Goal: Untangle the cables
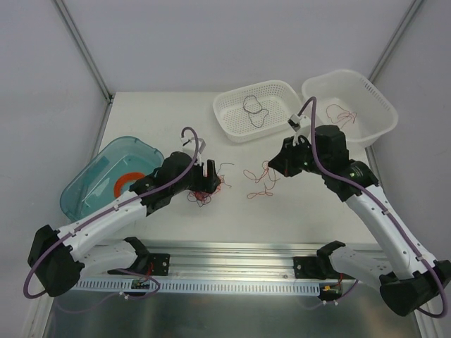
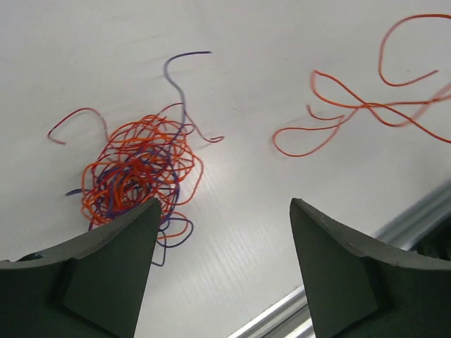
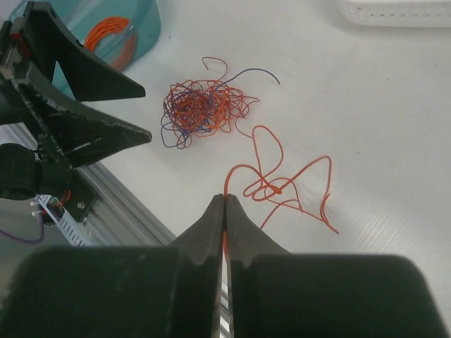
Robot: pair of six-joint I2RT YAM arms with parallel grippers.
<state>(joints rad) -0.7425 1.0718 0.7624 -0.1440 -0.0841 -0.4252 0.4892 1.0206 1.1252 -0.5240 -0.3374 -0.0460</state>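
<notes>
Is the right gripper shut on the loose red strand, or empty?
Shut on it: the right gripper has its tips together, and the loose red strand runs into their seam.

In the left part of the left wrist view, a tangle (image 2: 134,176) is seen in orange-red mixed with purple (the purple reads darker from above). The loose strand (image 2: 352,113) at upper right is coloured plain red. A translucent teal bin (image 1: 88,179) is shown with a bright orange coil (image 1: 125,182). The left basket (image 1: 257,86) and right basket (image 1: 384,116) are white, the left one patterned with small holes.
</notes>
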